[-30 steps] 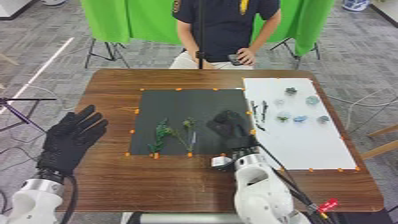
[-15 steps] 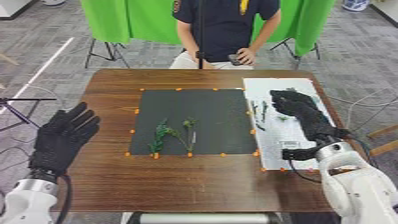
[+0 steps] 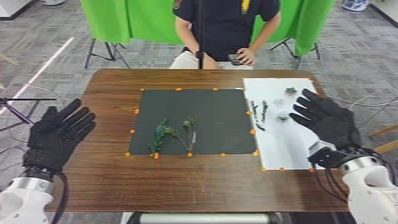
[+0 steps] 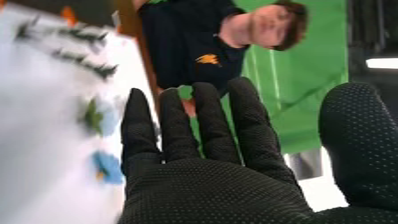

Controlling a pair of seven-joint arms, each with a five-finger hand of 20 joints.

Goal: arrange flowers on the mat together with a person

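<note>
In the head view my left hand (image 3: 59, 140) is open beside the left edge of the black mat (image 3: 213, 112). My right hand (image 3: 329, 120) is open with straight fingers over the right part of the white sheet (image 3: 275, 135), covering some flower heads. In the right wrist view the right hand (image 4: 213, 187) holds nothing; a blue flower (image 4: 107, 167) and a flower with green leaves (image 4: 93, 117) lie past it. Green leafy sprigs (image 3: 160, 135) and a budded stem (image 3: 189, 131) lie on the mat's lower left. Dark twigs (image 3: 259, 114) rest on the sheet's left side.
The brown table (image 3: 169, 185) surrounds mat and sheet. Small grey-green flower heads (image 3: 290, 91) lie near the sheet's top. Across the table a person holds a small dark object (image 3: 234, 59), with hands off the flowers.
My right hand has gone from the mat's right side to over the white sheet, then drawn back to its right edge. My left hand has shifted slightly up and left.
</note>
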